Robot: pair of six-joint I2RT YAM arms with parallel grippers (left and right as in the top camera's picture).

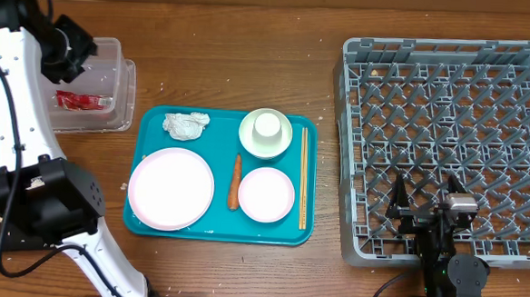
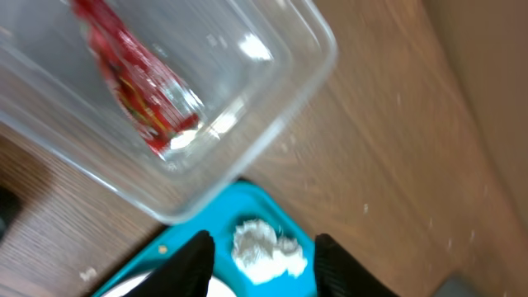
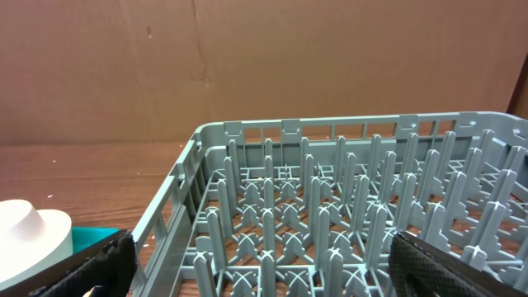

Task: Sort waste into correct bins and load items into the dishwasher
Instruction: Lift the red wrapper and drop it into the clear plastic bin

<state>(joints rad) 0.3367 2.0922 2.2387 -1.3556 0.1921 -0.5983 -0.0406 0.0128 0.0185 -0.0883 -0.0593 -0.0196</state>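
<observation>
No readable text or labels

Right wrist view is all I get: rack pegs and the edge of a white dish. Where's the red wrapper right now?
Observer: The red wrapper lies inside the clear tub, on the table's left side.
Operator: Is the left tool holding anything?
Observer: No. The left tool hangs over the tub with its fingers apart and nothing between them.
Operator: What waste is on the teal tray?
Observer: A crumpled napkin sits in a back corner of the teal tray, and a carrot lies between the large plate and the smaller plate.
</observation>
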